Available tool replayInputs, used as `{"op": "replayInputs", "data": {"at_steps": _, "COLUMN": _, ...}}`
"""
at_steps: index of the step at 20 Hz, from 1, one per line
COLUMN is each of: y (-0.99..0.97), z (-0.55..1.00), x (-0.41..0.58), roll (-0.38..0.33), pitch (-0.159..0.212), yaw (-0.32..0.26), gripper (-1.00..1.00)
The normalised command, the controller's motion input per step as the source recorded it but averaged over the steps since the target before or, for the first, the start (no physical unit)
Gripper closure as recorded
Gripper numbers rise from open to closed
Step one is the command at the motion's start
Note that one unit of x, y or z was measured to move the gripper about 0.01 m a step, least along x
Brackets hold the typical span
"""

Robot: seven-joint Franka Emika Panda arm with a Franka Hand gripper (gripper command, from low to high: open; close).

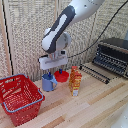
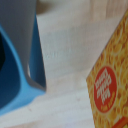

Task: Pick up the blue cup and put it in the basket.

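Observation:
The light-blue cup (image 1: 49,83) stands on the wooden table (image 1: 95,106), just toward the exterior view's right of the red wire basket (image 1: 20,98). The white gripper (image 1: 51,73) hangs straight above the cup, its short dark fingers reaching down to the rim. The fingers are wide open and do not press on the cup wall. The wrist view is very close: the cup's blue wall and rim (image 2: 22,75) fill one side, and no fingers show there.
A small red bowl (image 1: 62,76) sits right behind the cup. An orange mac-and-cheese box (image 1: 75,82) (image 2: 110,82) stands close on the exterior view's right. A toaster oven (image 1: 113,56) and a dark rack (image 1: 95,73) occupy the back right.

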Motion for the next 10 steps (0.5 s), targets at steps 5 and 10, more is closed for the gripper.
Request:
{"op": "replayInputs", "data": {"at_steps": 5, "y": 0.11, "z": -0.11, "x": 0.033, "roll": -0.03, "pitch": -0.053, "yaw": 0.001, "gripper": -1.0}}
{"op": "replayInputs", "data": {"at_steps": 10, "y": 0.15, "z": -0.19, "x": 0.203, "roll": -0.045, "pitch": -0.119, "yaw": 0.033, "gripper": 1.0}}
